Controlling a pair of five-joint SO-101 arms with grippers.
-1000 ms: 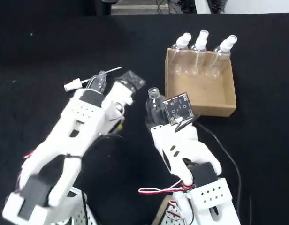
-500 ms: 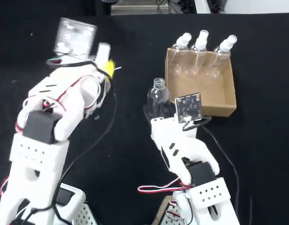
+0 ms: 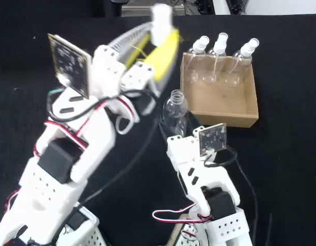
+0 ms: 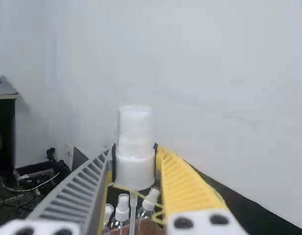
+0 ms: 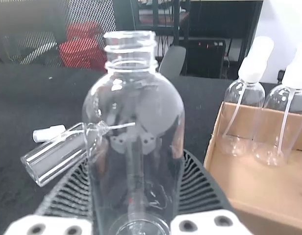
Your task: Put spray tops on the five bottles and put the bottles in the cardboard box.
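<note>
The left gripper (image 3: 159,36), up high, pinches a white spray top (image 4: 135,142), tube hanging down, apparently to feed the open neck just below of the bottle (image 3: 176,108) that the right gripper (image 3: 173,130) clamps upright beside the cardboard box (image 3: 219,122).

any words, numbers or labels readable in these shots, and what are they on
No readable text anywhere.
The open bottle, the spray top and the cardboard box show no label or print.
Any marks on the arms' camera boards are too small to read.
</note>
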